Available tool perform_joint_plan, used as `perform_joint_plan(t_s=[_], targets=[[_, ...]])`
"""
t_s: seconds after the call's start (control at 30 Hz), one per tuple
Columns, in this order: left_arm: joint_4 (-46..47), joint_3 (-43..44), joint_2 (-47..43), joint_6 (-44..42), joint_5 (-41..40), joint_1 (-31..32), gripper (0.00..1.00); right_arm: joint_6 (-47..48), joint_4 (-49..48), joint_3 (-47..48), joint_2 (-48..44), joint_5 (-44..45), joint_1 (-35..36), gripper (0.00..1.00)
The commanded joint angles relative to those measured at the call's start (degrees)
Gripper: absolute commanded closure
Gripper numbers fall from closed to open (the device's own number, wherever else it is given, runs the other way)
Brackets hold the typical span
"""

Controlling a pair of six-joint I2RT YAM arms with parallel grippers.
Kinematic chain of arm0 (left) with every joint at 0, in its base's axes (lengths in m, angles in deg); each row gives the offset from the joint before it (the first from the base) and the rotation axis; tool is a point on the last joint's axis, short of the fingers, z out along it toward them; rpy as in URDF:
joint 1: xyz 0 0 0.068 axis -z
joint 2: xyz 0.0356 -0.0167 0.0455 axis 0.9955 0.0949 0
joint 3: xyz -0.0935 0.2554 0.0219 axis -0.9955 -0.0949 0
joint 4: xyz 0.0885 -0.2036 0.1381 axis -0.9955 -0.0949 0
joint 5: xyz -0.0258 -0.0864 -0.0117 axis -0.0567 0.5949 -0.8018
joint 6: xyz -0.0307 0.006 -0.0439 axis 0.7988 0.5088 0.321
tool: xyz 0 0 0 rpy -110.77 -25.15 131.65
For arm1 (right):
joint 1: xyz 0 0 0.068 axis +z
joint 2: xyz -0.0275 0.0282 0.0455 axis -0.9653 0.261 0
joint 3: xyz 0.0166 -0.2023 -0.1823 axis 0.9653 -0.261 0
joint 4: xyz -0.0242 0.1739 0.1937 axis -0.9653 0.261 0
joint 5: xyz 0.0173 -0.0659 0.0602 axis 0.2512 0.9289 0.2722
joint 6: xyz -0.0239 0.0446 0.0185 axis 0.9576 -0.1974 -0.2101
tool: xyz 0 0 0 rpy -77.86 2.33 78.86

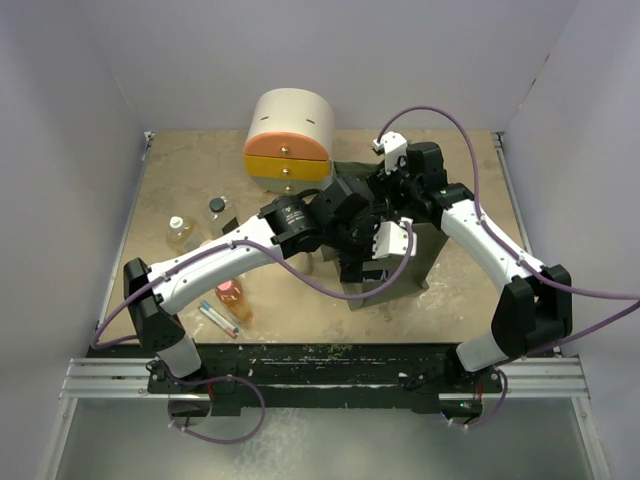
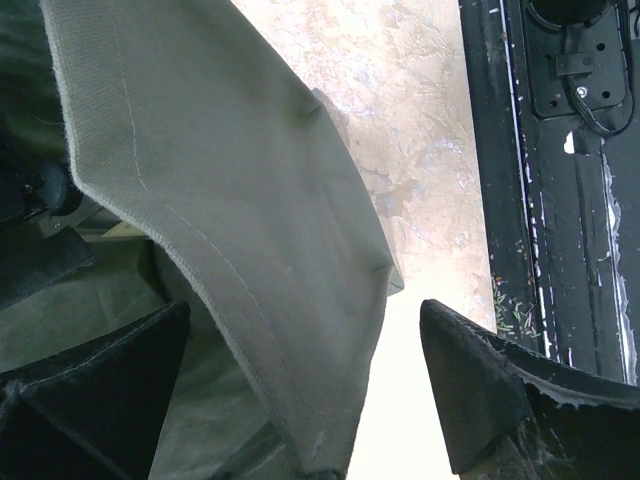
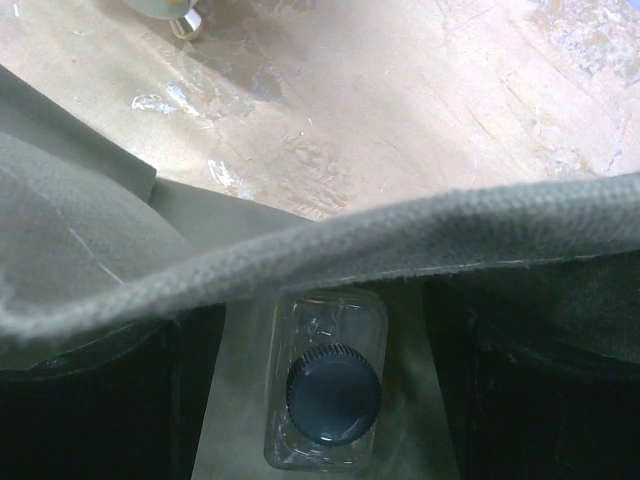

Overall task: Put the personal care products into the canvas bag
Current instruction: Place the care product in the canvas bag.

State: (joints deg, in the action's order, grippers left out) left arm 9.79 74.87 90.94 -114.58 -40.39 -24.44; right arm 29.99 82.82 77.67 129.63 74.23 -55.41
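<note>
Left gripper [image 2: 305,305] jaws wide, straddling the bag [image 2: 220,200] rim, probably about to grip it. Right gripper [image 3: 320,400] jaws wide over clear bottle [image 3: 328,385] inside bag. Orange bottle [image 1: 231,296] waited left of bag.

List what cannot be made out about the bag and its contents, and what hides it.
- Top view: the canvas bag's mouth, covered by the left arm and right arm.
- Right wrist view: anything beside the clear bottle, hidden under the bag's rim and in shadow.
- Left wrist view: the bag's inside, behind its own fabric fold.
</note>
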Motion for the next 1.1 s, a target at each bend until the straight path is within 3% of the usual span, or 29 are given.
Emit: perform_joint_plan(t_s=[0.0,0.47,1.07], targets=[[-1.0,2.5,-4.0,-1.9,0.3,-0.1,0.01,1.6,-0.1,3.0,-2.1,-0.8,0.0,0.17],[-3.7,4.9,-5.9,-3.8,0.4,-0.1,0.01,3.8,1.1,4.3,-3.4,-1.5,0.0,0.07],[-6.8,7.3,-8.5,-5.7,1.4,-2.1,0.01,4.6,6.8,10.4,-4.9,-3.3,0.0,0.08]])
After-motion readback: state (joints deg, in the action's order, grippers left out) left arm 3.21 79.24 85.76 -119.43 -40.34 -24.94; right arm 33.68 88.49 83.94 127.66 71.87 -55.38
